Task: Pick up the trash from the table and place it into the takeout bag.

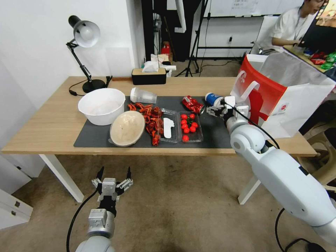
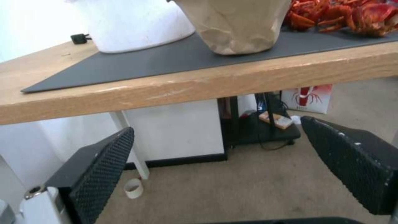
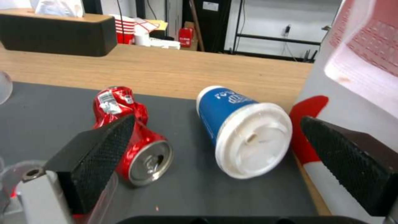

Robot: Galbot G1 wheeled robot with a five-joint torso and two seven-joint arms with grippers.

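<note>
On the table's (image 1: 45, 129) dark mat (image 1: 91, 140) lie a crushed red can (image 1: 193, 104) and a blue-and-white cup (image 1: 212, 99) on its side. My right gripper (image 1: 217, 109) hovers open just in front of them. In the right wrist view the cup (image 3: 242, 130) lies between the fingers (image 3: 99, 155) and the can (image 3: 132, 137) lies beside one finger. The takeout bag (image 1: 276, 94) stands upright at the table's right end, close to the right of the cup. A clear plastic cup (image 1: 142, 95) and a beige dish (image 1: 127, 128) lie further left. My left gripper (image 1: 114, 173) hangs open below the front edge.
A white bowl (image 1: 102, 105), red crayfish shells (image 1: 150, 119) and clear trays, one with tomatoes (image 1: 189, 126), share the mat. A desk lamp (image 1: 84, 35) and a dark tissue box (image 1: 148, 75) stand at the back. Carpeted floor lies in front of the table.
</note>
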